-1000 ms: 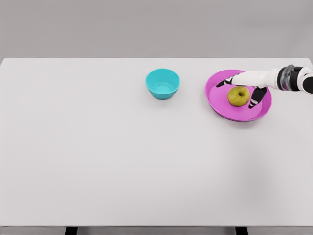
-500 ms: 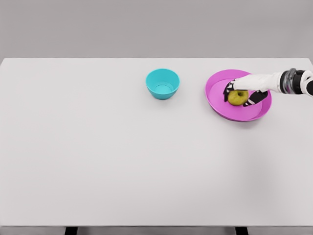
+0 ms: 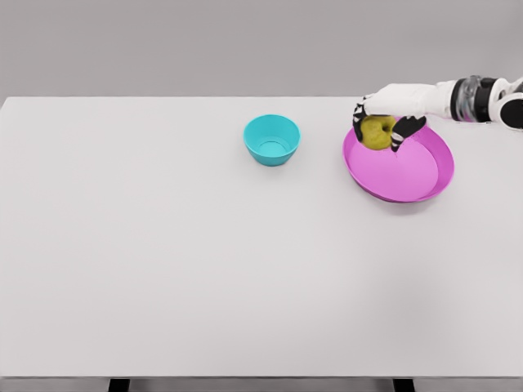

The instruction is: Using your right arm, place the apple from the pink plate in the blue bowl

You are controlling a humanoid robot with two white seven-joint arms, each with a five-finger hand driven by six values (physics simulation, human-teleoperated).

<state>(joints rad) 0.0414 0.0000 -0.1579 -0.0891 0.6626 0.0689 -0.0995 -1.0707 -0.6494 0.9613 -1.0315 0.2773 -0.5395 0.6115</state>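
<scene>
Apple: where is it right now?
In the head view the apple is at the right, gripped in the right robot hand over the far left rim of the pink plate, right of the blue bowl.

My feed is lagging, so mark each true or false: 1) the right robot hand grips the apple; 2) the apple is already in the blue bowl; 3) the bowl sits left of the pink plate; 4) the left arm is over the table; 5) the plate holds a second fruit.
1) The right robot hand is closed on the apple: true.
2) False: the apple is in the hand, above the far rim of the pink plate; the blue bowl holds nothing.
3) True.
4) False: no left arm is in view.
5) False: nothing lies on the plate.
</scene>
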